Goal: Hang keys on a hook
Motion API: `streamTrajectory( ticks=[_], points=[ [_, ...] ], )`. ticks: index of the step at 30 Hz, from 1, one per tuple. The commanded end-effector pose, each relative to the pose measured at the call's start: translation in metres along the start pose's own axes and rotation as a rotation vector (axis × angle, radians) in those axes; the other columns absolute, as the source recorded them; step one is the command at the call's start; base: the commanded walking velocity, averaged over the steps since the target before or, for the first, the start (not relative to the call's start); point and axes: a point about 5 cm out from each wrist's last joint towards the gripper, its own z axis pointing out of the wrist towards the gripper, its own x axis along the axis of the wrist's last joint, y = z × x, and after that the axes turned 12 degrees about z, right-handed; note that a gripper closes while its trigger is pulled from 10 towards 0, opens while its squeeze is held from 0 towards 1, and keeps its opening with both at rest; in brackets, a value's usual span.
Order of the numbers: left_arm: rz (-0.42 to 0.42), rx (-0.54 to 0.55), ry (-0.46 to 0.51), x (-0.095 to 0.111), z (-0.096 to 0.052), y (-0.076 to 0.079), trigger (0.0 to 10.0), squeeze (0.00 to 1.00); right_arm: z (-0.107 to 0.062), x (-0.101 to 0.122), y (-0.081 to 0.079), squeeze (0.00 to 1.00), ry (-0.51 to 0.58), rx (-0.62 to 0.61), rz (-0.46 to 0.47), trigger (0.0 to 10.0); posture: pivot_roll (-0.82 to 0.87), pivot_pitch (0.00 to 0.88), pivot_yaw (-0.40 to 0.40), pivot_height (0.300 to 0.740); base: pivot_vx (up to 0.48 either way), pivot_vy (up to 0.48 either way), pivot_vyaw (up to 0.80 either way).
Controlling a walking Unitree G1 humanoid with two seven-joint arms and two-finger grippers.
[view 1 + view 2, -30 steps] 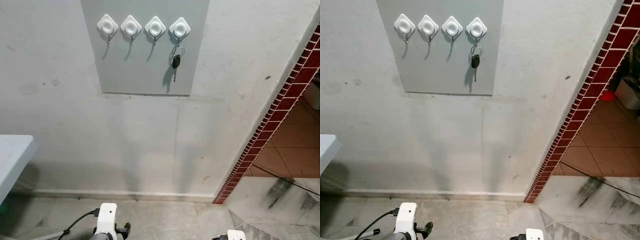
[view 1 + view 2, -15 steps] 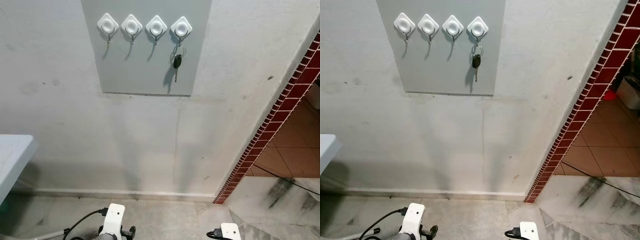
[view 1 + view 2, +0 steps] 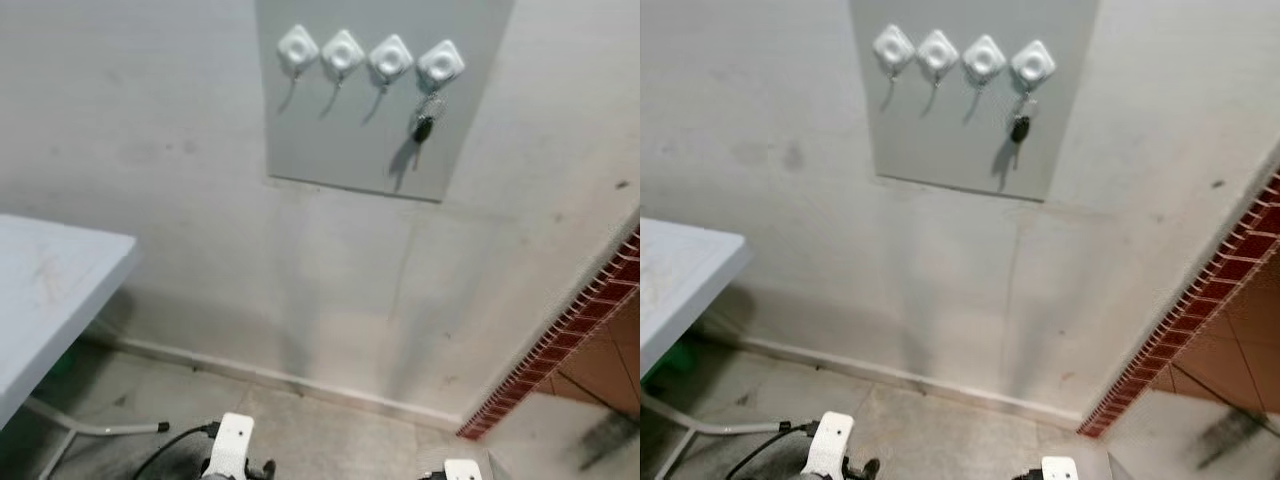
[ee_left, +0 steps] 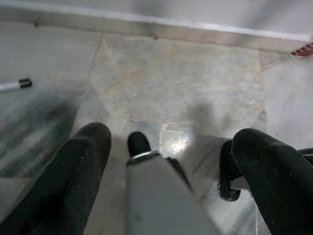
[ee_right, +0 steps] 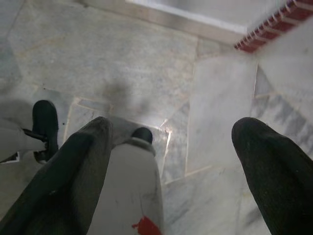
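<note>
scuffed off-white wall (image 3: 200, 260) fills most of the frame | grey panel (image 3: 350, 150) at top centre | white table (image 3: 45, 300) at left edge | red brick edging (image 3: 560, 365) lower right | marbled stone floor (image 4: 186, 83) along the bottom, pale skirting (image 3: 290, 380)

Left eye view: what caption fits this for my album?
Keys hanging on the rightmost of four white wall hooks.

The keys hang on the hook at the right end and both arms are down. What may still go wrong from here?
1. The keys hang from the rightmost hook by a small ring; the blur hides how well it sits, so a knock might drop them.
2. The white table and its leg stand close on the robot's left; turning that way may strike them.
3. The left end effector and right end effector hang open well above the floor beside the robot's feet, and might catch while walking.
</note>
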Motion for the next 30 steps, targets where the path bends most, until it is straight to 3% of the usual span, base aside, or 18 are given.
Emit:
streamTrajectory(
  ticks=[1, 30],
  points=[
    [0.016, 0.0, -0.002, 0.0013, 0.0004, -0.0004, 10.0, 0.0, -0.0006, -0.0023, 0.0006, 0.0, -0.007, 0.0, -0.003, 10.0, -0.06, 0.0, -0.011, 0.74, 0.0, 0.0, 0.8],
    [0.03, -0.002, -0.005, 0.0008, 0.0005, 0.0023, 10.0, 0.0, -0.0011, -0.0047, -0.0001, 0.0, -0.017, 0.011, -0.027, 10.0, -0.05, 0.0, -0.018, 0.74, 0.0, 0.0, 0.8]
  ],
)
